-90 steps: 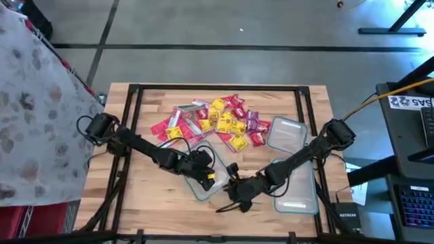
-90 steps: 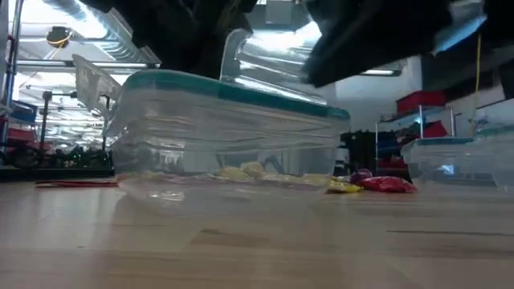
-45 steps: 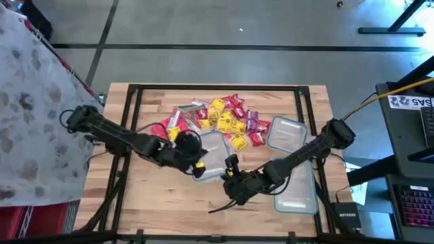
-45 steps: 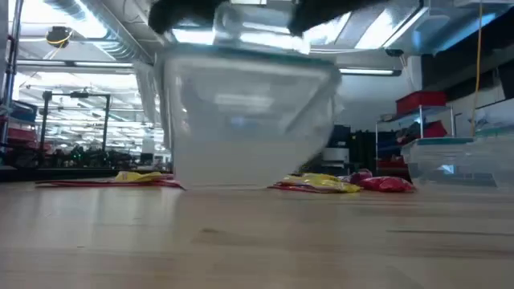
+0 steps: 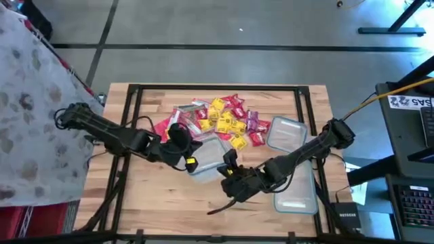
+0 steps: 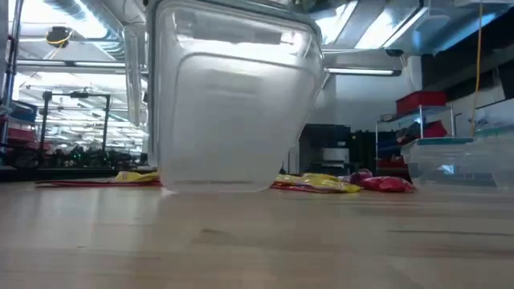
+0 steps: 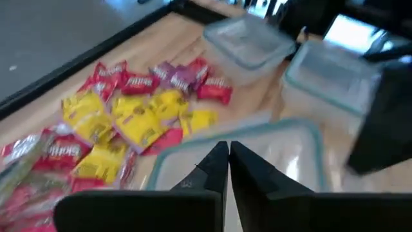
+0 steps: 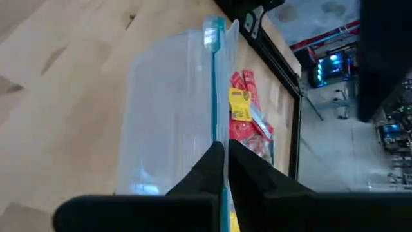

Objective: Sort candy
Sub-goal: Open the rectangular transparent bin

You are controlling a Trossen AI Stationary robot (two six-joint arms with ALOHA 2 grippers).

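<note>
A: Start at the left of the high view. What is the left arm doing?

B: It reaches in from the left edge of the table (image 5: 142, 196). The left claw (image 5: 184, 153) sits at the left rim of a clear container (image 5: 210, 154) near the middle of the frame. In the left wrist view its fingers (image 7: 215, 161) are pressed narrow, closed on nothing, in front of the teal-edged rim of that container (image 7: 257, 151).

A: And the candy?

B: The candy (image 5: 215, 120) lies in a loose heap on the table in the upper middle of the high view, just above the container: red, yellow and purple wrappers. The left wrist view shows the same heap (image 7: 122, 116) at its left, beside the container. In the low view a few pieces (image 6: 321, 184) show at table level to either side of the container (image 6: 233, 96), which fills the middle of that frame.

A: The right arm?

B: It comes in from the right. The right claw (image 5: 230, 177) is at the container's lower right edge. In the right wrist view its fingers (image 8: 217, 164) are narrow, closed on the container's rim (image 8: 213, 84).

A: Anything further right?

B: Two more clear containers, one at the upper right (image 5: 286, 132), one at the lower right (image 5: 298, 193).
</note>
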